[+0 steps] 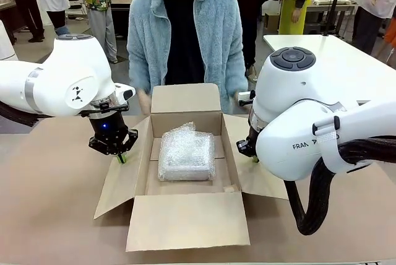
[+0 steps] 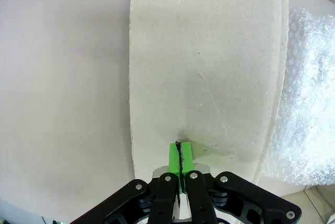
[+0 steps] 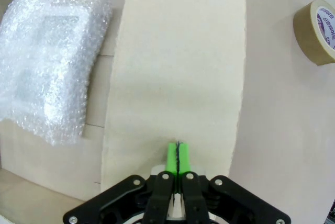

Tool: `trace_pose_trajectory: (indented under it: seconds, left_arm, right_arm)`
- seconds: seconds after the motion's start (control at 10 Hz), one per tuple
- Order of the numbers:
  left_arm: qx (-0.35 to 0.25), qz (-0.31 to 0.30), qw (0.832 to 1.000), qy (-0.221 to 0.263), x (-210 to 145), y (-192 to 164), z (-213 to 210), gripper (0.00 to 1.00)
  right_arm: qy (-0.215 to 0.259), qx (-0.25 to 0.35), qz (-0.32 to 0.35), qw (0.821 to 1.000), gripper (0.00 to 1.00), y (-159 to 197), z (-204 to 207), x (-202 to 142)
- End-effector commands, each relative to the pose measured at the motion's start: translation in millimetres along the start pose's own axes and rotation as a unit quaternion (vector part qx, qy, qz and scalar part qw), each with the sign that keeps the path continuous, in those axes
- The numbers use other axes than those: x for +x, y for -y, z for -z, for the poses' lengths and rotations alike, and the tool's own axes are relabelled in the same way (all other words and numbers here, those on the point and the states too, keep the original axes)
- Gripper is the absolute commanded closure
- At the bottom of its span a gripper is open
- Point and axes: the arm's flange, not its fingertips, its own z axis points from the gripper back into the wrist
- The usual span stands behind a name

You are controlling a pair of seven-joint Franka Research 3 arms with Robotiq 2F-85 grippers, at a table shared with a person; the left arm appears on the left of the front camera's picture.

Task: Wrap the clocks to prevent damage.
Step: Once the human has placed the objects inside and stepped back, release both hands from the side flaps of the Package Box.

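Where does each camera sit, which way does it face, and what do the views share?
Front view: between the arms, facing across the table to the person; the left arm, the right arm and the open box show.
Left wrist view: on the left wrist, looking along the shut left gripper down at the left flap.
Right wrist view: on the right wrist, looking along the shut right gripper down at the right flap; tape roll nearby.
Shared: all three show the bubble-wrapped bundle.

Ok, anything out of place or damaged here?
Nothing stands out: the bubble-wrapped bundle lies flat in the open box, the left pincer and right pincer are shut at its side flaps, and the tape roll sits on the table beside it.
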Motion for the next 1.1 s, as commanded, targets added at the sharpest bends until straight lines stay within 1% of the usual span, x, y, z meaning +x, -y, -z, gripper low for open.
trace_pose_trajectory:
  seconds: [0.0,0.1,0.2,0.3,0.4,0.5,0.6,0.7,0.8,0.9,1.0]
  left_arm:
    - [0.000,0.000,1.000,0.000,0,0,0,1.00]
    - [-0.034,0.095,0.995,-0.009,0,-24,-27,1.00]
    - [-0.051,0.170,0.984,-0.012,6,-41,-66,1.00]
    - [-0.063,0.237,0.969,-0.027,-3,-56,-97,1.00]
    - [-0.052,0.289,0.955,-0.034,-10,-70,-121,1.00]
    - [-0.029,0.349,0.936,-0.042,-2,-78,-151,1.00]
    - [-0.011,0.380,0.923,-0.057,-7,-90,-167,1.00]
    - [0.030,0.395,0.916,-0.057,-14,-102,-177,1.00]
    - [0.061,0.396,0.914,-0.066,-12,-108,-187,1.00]
    - [0.075,0.388,0.917,-0.052,-13,-115,-195,1.00]
    - [0.020,0.385,0.920,-0.073,-19,-108,-187,1.00]
  right_arm:
    - [-0.001,0.000,0.001,1.000,0.99,0,0,0]
    - [0.000,0.000,0.000,1.000,0.99,0,0,0]
    - [0.029,-0.001,-0.071,0.997,0.99,29,-28,0]
    - [0.031,0.009,-0.106,0.994,0.99,55,-59,-3]
    - [0.026,0.009,-0.167,0.986,0.99,76,-86,-6]
    - [0.009,-0.026,-0.227,0.973,0.99,94,-113,-6]
    - [-0.013,-0.021,-0.288,0.957,0.99,109,-135,-9]
    - [-0.025,-0.028,-0.331,0.943,0.99,122,-156,-14]
    - [-0.032,-0.024,-0.372,0.928,0.99,128,-172,-19]
    - [-0.047,-0.027,-0.408,0.912,0.99,133,-181,-24]
    - [-0.038,-0.066,-0.313,0.947,0.99,134,-180,-15]
